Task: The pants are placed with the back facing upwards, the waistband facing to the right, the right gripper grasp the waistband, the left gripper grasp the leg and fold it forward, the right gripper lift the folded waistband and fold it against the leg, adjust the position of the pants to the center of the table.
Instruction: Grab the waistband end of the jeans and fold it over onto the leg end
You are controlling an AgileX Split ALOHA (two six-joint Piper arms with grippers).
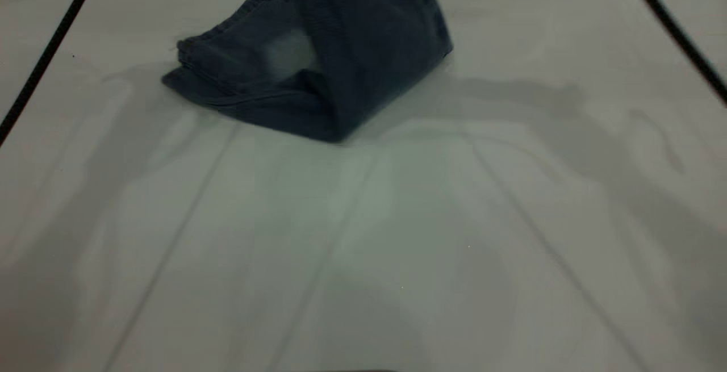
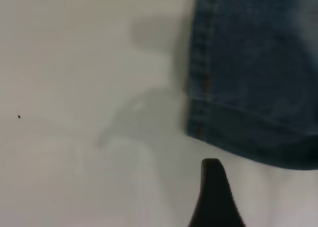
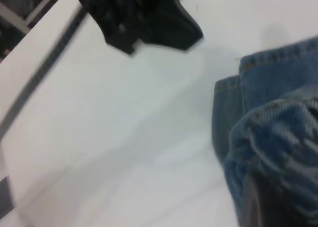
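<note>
- At the far side of the table [image 1: 511,218], above the top edge of my exterior view, the right gripper is out of sight; on its wrist view I find its dark fingers at the bottom edge, against ruched denim close to the lens.
- That ruched denim is the waistband [image 3: 278,137], bunched and raised, with flat stitched hems [image 3: 248,73] lying on the white surface beyond it.
- From the exterior view the pants [image 1: 318,71] rise in a steep sheet out of frame at the top, so the waistband end is lifted clear of the table.
- The lower fold of that sheet touches the table at the near edge of the garment.
- The rest of the pants lies flat to the left, stacked in layers, hems towards the left.
- On the left wrist view I see one dark fingertip of the left gripper [image 2: 214,194] over bare table, just beside a stitched hem corner and not touching it; it holds nothing, but with only one finger in view I cannot tell its spread.
- The other arm's black body [image 3: 144,18] shows far off on the right wrist view.
- Two black cables [image 1: 45,54] cross the corners of the exterior view.
</note>
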